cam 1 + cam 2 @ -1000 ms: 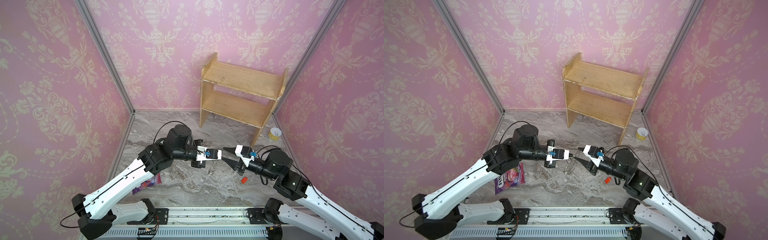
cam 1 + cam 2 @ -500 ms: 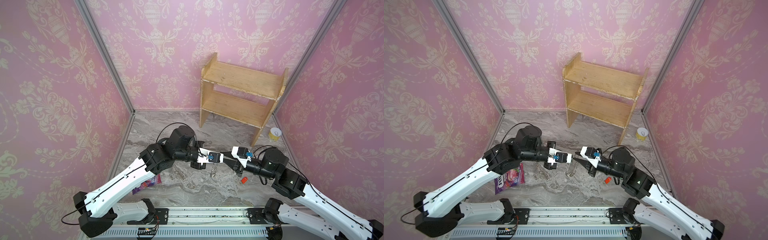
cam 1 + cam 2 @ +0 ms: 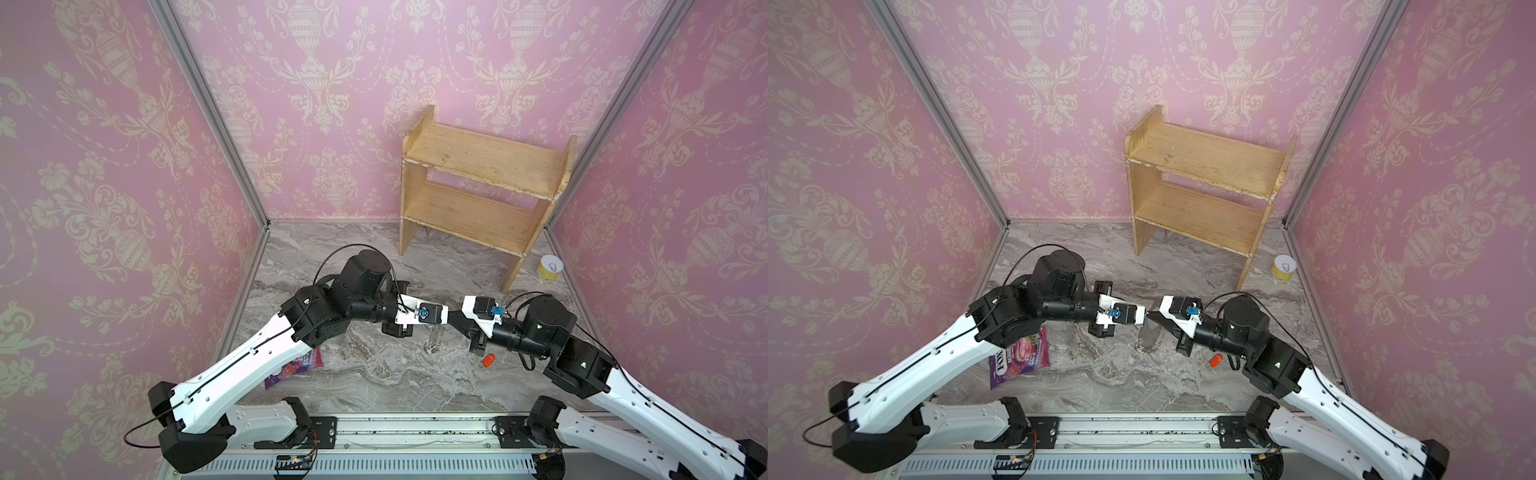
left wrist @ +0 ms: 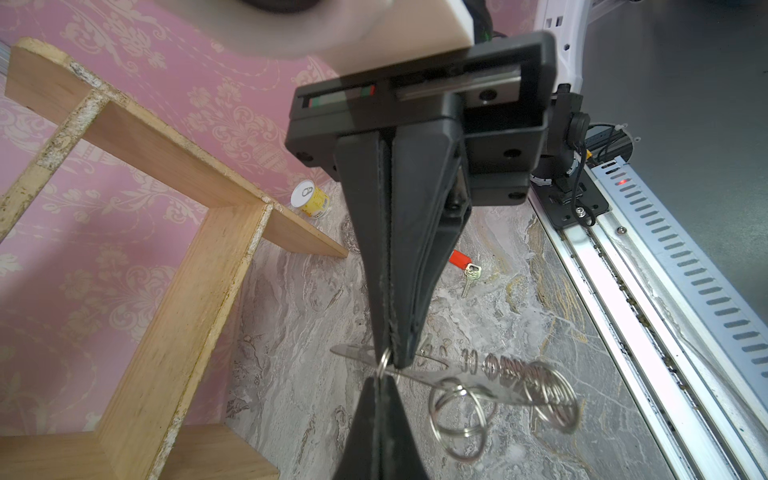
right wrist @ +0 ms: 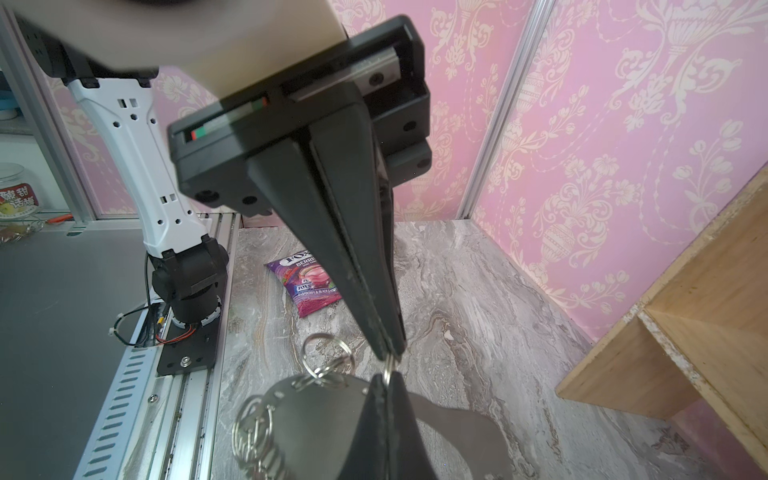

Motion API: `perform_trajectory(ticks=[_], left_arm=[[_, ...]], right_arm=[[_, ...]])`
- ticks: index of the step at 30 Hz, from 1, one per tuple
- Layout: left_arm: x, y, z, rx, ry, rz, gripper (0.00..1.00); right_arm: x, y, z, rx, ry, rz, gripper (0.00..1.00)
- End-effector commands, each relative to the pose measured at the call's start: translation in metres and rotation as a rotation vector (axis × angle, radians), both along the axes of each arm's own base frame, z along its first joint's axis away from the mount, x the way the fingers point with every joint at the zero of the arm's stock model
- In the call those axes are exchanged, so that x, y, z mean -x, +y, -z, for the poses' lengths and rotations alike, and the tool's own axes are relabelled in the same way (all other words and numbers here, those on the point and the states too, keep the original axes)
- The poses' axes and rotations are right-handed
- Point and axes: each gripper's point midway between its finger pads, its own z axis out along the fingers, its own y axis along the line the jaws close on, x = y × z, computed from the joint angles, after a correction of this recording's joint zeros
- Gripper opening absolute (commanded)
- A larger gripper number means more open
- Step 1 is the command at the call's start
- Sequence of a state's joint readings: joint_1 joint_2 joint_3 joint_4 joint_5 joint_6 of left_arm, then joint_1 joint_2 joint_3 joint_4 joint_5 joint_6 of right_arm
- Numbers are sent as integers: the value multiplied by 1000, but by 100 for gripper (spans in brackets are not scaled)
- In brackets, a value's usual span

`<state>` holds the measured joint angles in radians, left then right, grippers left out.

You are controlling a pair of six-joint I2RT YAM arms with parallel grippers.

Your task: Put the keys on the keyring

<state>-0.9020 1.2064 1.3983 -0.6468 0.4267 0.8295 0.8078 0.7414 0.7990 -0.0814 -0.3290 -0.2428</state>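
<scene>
Left gripper (image 4: 383,384), black tapered fingers pressed together, pinched on one small silver split ring (image 4: 385,366) at the edge of the keyring; right gripper (image 4: 391,356) tip to tip against it, fingers likewise closed, clamped on that same ring; both meeting in mid-air in front of the pale wooden two-tier shelf (image 3: 478,187), on the side nearer the camera.

Keyring (image 5: 316,415), a flat crescent band, dark in shadow, its outer edge lined with many silver wire rings, hanging from the pinched ring just below the two tips; its lowest rings well clear of the grey marbled tabletop (image 3: 374,374).

Keys (image 4: 459,259), a tiny silver metal key joined to a small oblong red-orange plastic tag, lying flat on the tabletop in front of the shelf's right leg, apart from the keyring, not held.

Small yellow can with a pull-tab lid (image 3: 549,268) standing just right of that same leg; purple sweet packet (image 3: 1021,357) lying well to the front-left of the shelf.
</scene>
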Motion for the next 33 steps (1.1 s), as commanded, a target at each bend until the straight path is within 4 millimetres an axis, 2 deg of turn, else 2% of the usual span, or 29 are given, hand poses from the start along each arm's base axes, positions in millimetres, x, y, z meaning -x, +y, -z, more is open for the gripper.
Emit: perform_trajectory(ticks=[1,3,6,10,16,27,33], left_arm=[[9,-4,-16,48,-22,32,0],[8,-4,-16,67,-17,20,2],[7,-6,-18,117,0,-2,21],[5,-8,-18,180,22,-24,30],[2,-9,-24,267,52,-36,32],[4,-5,-47,412,92,-18,31],[1,-4,-41,393,90,-28,25]], right_arm=[[-2,-6,-21,-79,-55,34,0],[-1,-10,-27,-109,-73,46,0],[0,-15,-34,-145,-91,60,0],[3,-19,-42,-185,-116,62,0],[9,-22,-50,-228,-140,46,0],[14,-22,-51,-258,-168,25,0],[15,-23,-53,-266,-182,25,0]])
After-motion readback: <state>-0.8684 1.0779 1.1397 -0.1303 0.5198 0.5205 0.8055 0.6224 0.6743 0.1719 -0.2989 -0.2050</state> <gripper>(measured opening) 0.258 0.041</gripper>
